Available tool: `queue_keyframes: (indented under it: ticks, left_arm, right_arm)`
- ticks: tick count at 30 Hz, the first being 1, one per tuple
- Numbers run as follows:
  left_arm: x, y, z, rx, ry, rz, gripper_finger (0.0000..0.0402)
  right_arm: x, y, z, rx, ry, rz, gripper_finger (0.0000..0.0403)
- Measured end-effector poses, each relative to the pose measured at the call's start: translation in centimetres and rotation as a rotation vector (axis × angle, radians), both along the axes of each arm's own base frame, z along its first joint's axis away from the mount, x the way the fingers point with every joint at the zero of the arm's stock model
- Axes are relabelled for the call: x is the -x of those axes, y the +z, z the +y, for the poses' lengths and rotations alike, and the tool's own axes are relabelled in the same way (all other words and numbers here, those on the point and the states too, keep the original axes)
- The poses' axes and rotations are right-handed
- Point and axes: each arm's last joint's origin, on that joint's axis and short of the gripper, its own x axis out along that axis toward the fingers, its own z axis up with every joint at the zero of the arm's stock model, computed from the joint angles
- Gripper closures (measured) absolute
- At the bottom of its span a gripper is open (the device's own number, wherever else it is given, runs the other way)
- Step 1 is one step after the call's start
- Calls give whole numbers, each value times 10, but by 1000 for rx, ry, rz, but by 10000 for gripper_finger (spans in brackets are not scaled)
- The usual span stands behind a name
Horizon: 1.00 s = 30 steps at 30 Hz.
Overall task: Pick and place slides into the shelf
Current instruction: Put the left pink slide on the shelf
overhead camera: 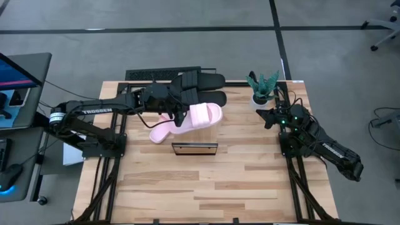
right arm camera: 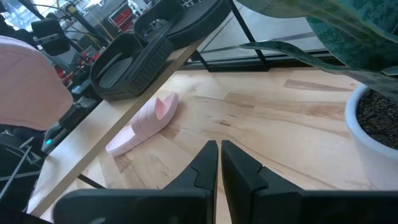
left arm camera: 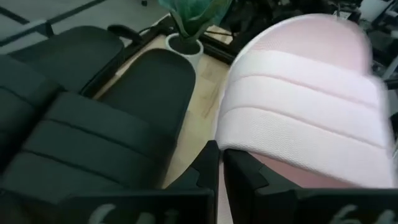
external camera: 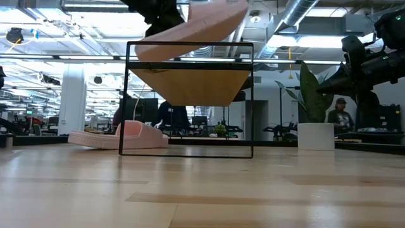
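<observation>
On the wooden counter (overhead camera: 206, 187), my left claw (overhead camera: 178, 111) is clamped on a pink slide (overhead camera: 206, 115) over the shelf (overhead camera: 195, 149); light, bendy foam, best pinched at its edge; right claw (overhead camera: 270, 117) closed, empty

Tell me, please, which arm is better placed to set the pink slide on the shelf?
Left. Its gripper is already shut on the pink slide over the shelf, while the right gripper waits shut by the plant.

Matte black slides (left arm camera: 93, 124) sit on the shelf's pale wood plank (overhead camera: 203, 132), a ribbed, soft-looking pink slide held above it; the desk (overhead camera: 206, 187) is light butcher-block wood.
</observation>
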Motion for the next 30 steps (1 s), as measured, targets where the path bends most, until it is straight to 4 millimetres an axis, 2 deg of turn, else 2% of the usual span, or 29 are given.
queue_keyframes:
  ticks: [10, 17, 30]
  left_arm:
    - [0, 0, 0, 1, -7, -4, 401]
    - [-10, -7, 2, 1, -15, 8, 401]
    - [-26, -35, 14, 12, -17, 116, 401]
  right_arm:
    - [0, 0, 0, 0, 0, 0, 390]
    - [0, 0, 0, 0, 0, 0, 390]
    - [0, 0, 0, -1, 0, 1, 390]
